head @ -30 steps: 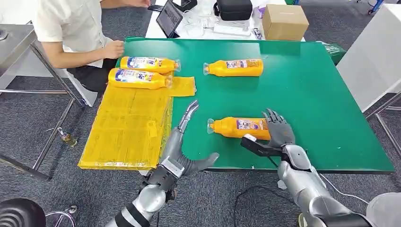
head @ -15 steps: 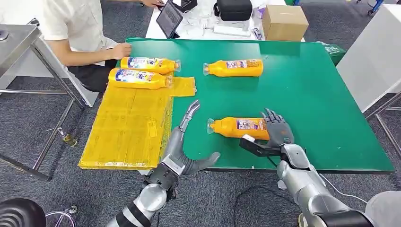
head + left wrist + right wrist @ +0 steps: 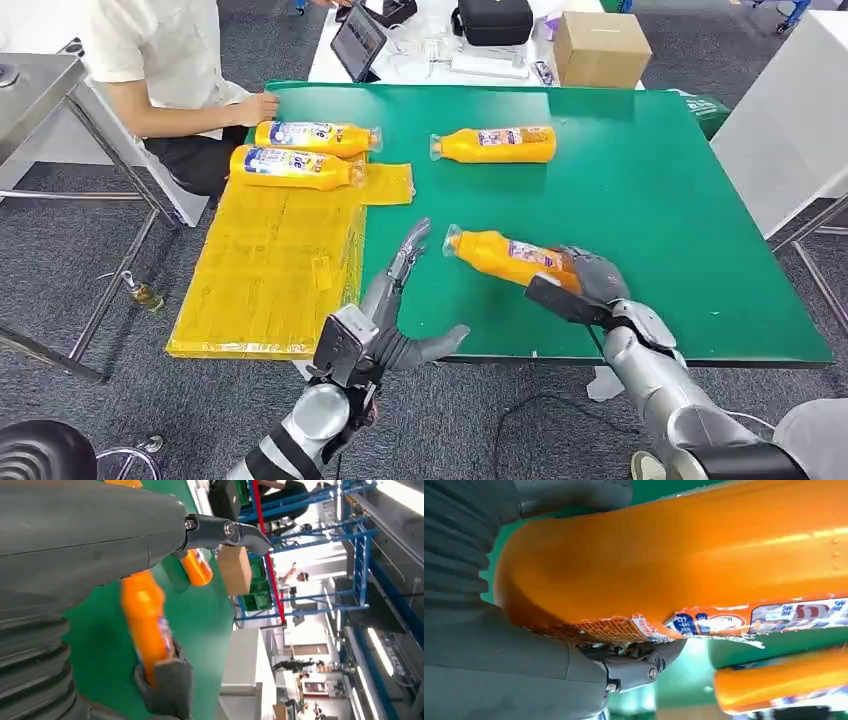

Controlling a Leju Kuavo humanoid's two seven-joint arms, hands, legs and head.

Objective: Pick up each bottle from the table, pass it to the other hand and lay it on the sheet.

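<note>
Two bottles [image 3: 312,135] already lie side by side at the far end of the yellow sheet [image 3: 270,270], which covers the left edge of the green surface [image 3: 640,200]. So that part of the job looks done.

A third bottle [image 3: 510,256] is in play now. The right robot hand [image 3: 585,285] grips it by its base, thumb on one side and fingers wrapped round the other, near the front edge of the surface. The bottle is tilted, cap end raised and pointing toward the left robot hand [image 3: 395,320], and it appears lifted clear of the surface. The left robot hand is spread and holds nothing, waiting near the front edge beside the sheet, a short way from the cap.

Judging from this, the pickup is made but the handover is not yet done; then the bottle must go down on the sheet. A fourth bottle [image 3: 495,143] lies on its side toward the far edge, untouched, so one full cycle is left after this one.

All the bottles are orange with a blue, white and red label. The right wrist view shows the label close up, torn at its edge, but the writing is too blurred to read.

A person [image 3: 165,60] sits at the far left corner, a hand resting near the two placed bottles.
</note>
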